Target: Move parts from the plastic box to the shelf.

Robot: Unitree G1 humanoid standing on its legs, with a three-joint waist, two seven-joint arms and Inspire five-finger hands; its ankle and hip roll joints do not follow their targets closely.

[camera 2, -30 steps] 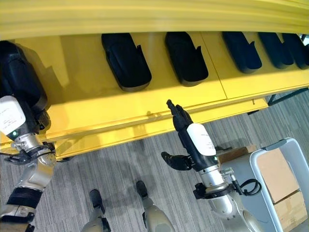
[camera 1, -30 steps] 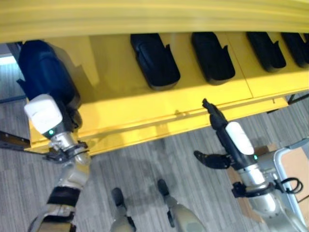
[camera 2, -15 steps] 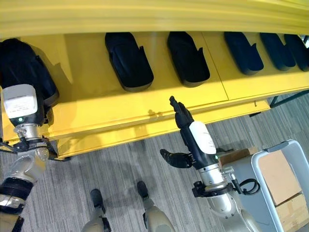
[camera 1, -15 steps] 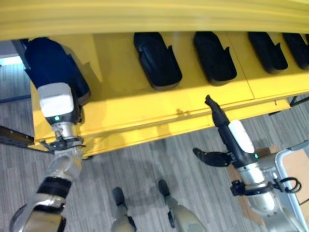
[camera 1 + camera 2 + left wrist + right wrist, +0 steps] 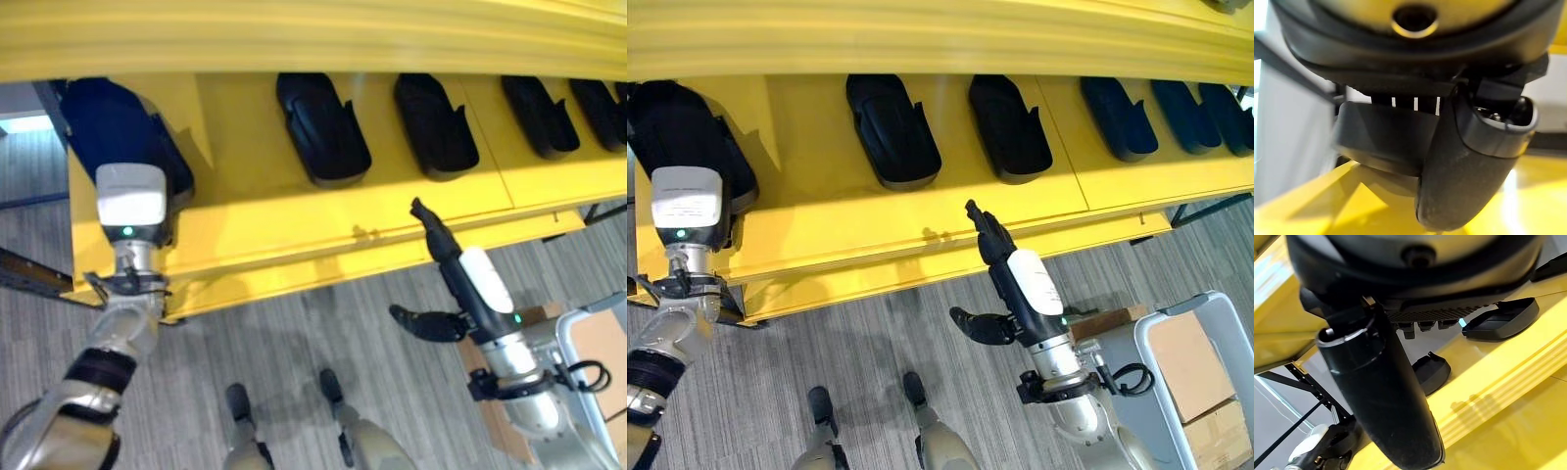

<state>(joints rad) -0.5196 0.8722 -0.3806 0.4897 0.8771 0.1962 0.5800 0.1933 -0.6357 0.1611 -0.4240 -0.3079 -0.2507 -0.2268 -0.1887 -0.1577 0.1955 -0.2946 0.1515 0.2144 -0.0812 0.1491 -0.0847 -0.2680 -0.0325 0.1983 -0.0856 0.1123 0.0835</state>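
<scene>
One black part (image 5: 681, 137) sits on the yellow shelf (image 5: 823, 215) at nine o'clock, the left hand (image 5: 1459, 186) curled on it. Recommend seating it flat before release. Right hand (image 5: 991, 235), fingers straight, holds nothing near the shelf lip.

Bright even overhead light, glare on the yellow shelf (image 5: 294, 220), soft shadows, blurred wrist close-ups

Left hand (image 5: 147, 211) raised, fingers hidden; right hand (image 5: 431, 223) straight-fingered.
</scene>
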